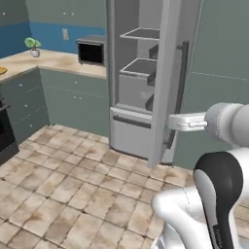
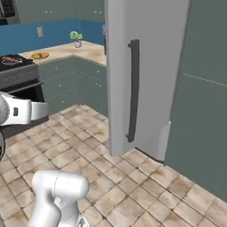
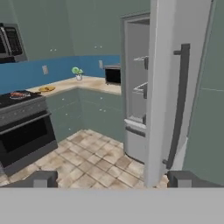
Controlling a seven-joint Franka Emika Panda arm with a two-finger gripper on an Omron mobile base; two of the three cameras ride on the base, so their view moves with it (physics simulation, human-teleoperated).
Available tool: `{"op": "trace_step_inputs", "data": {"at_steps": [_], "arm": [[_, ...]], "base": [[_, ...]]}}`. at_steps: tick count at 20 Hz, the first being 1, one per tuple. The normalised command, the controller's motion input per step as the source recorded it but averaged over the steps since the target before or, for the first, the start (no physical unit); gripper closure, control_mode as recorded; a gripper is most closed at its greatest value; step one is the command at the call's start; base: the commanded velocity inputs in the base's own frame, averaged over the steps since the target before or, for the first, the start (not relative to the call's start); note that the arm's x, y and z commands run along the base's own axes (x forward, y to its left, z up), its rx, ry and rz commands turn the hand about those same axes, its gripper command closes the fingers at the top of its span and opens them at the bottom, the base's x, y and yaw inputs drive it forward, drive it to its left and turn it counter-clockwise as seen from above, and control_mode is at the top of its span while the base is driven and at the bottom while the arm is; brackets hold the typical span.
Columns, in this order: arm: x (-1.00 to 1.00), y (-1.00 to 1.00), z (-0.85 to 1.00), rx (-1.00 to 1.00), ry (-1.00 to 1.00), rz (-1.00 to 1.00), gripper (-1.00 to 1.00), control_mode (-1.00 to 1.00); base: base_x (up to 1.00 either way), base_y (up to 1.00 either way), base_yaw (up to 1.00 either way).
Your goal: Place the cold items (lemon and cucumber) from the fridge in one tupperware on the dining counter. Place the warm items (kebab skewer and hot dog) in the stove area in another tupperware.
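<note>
Fridge (image 1: pixel 146 82) stands with its door (image 1: pixel 168 78) swung open, shelves (image 1: pixel 141 34) showing in the left base view; whether the lemon or cucumber lie on them is too small to tell. From the right base view the door (image 2: pixel 137 75) turns its outer face and dark vertical handle (image 2: pixel 132 91) toward the camera and hides the interior. The hand view looks at the fridge (image 3: pixel 138 87) from a distance, past the edge of the door (image 3: pixel 168 87) and its handle (image 3: pixel 180 105), with the shelves partly seen.

The gripper (image 3: pixel 111 179) is spread wide, its two dark fingertips (image 3: pixel 41 178) far apart at the bottom of the hand view, nothing between them. It is held level, facing the fridge and well apart from it. In the left base view the arm (image 1: pixel 214 185) rises at the lower right, its forearm reaching left toward the door edge.

The hand view also takes in the stove (image 3: pixel 22 127) at the left, with something reddish lying on its top (image 3: pixel 19 94), a yellow plate (image 3: pixel 46 89) on the counter (image 3: pixel 87 83), a small plant (image 3: pixel 78 72) and a microwave (image 3: pixel 113 75). The right base view shows the stove (image 2: pixel 17 75) and plate (image 2: pixel 40 55) too; the left base view shows the plant (image 1: pixel 33 46) and microwave (image 1: pixel 91 51).
</note>
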Motion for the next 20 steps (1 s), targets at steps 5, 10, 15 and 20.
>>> {"op": "trace_step_inputs", "data": {"at_steps": [5,10,15,20], "arm": [[0.0,0.0,0.0,0.0,0.0,0.0,-1.0,1.0],[0.0,0.0,0.0,0.0,0.0,0.0,-1.0,1.0],[0.0,0.0,0.0,0.0,0.0,0.0,-1.0,1.0],[0.0,0.0,0.0,0.0,0.0,0.0,-1.0,1.0]], "base": [[0.38,0.92,0.29],[0.51,0.33,-0.25],[0.76,0.14,-0.76],[0.86,0.08,-0.61]]}}
